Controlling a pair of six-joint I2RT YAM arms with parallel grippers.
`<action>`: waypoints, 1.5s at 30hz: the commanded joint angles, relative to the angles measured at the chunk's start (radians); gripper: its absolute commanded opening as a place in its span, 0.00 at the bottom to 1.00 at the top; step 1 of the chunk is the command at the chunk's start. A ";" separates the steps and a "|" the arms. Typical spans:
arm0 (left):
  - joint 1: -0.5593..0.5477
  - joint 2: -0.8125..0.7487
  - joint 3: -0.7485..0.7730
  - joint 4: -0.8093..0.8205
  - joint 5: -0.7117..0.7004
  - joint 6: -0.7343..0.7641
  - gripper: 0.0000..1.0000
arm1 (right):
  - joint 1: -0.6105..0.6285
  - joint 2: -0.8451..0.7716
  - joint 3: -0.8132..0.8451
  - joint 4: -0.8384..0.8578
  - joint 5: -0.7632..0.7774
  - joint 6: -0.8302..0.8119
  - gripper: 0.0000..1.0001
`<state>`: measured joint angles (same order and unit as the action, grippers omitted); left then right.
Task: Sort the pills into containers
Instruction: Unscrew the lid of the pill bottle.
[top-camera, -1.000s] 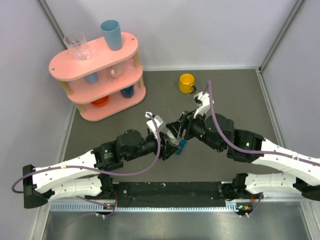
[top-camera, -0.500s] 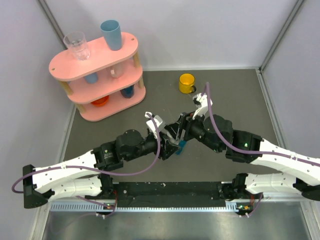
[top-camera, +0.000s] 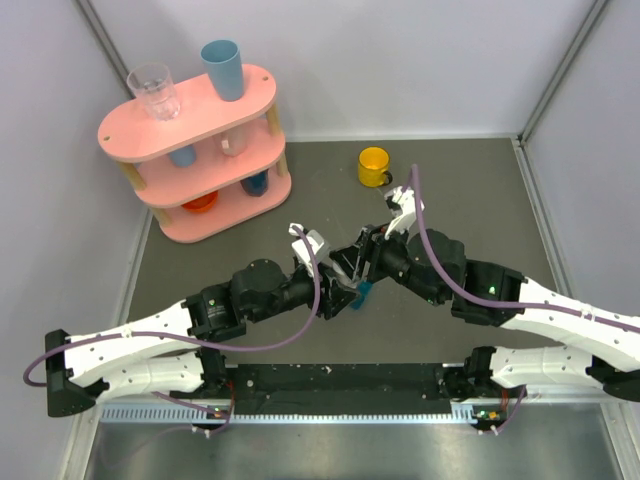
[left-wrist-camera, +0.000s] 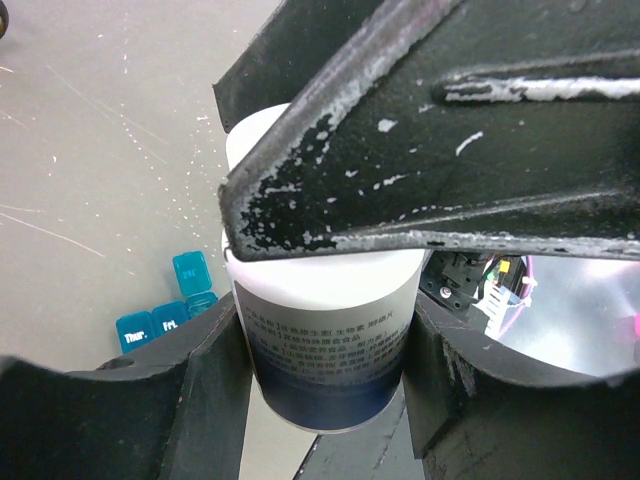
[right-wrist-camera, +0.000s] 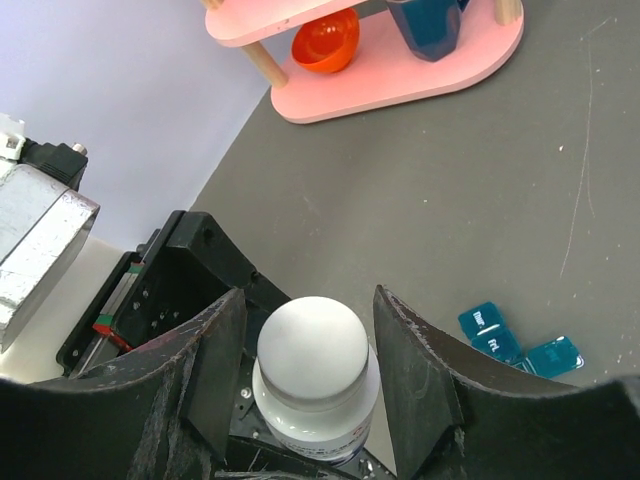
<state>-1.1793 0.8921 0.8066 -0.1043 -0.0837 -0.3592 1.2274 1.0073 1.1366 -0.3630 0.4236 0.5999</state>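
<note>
The left end effector (left-wrist-camera: 325, 320) is clenched on the body of the white bottle (left-wrist-camera: 320, 375) and holds it off the tabletop (top-camera: 470, 200). The right end effector (right-wrist-camera: 310, 325) straddles the bottle's cap, fingers close on both sides, though I cannot tell whether they press on it. Both meet over the middle of the tabletop. The teal pill box (right-wrist-camera: 515, 340) lies flat on the tabletop directly under this meeting point, slightly toward the near edge, apart from both end effectors. Its long axis seems to run roughly from far edge to near edge. Neither arm is clearly nearer. Once the cap is off, pouring likely needs a long drop and a tilt toward the near edge
</note>
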 joint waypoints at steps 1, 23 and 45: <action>0.000 -0.021 0.003 0.071 -0.016 0.003 0.00 | 0.009 -0.010 -0.008 0.033 -0.008 0.008 0.54; 0.000 -0.035 -0.014 0.083 0.013 0.000 0.00 | 0.007 -0.038 -0.018 0.033 -0.020 -0.021 0.02; 0.000 -0.110 -0.126 0.482 0.570 -0.086 0.00 | 0.007 -0.197 -0.092 0.199 -0.587 -0.268 0.00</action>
<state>-1.1790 0.7731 0.6559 0.2218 0.3199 -0.4305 1.2278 0.8364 1.0470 -0.2340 -0.0322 0.3954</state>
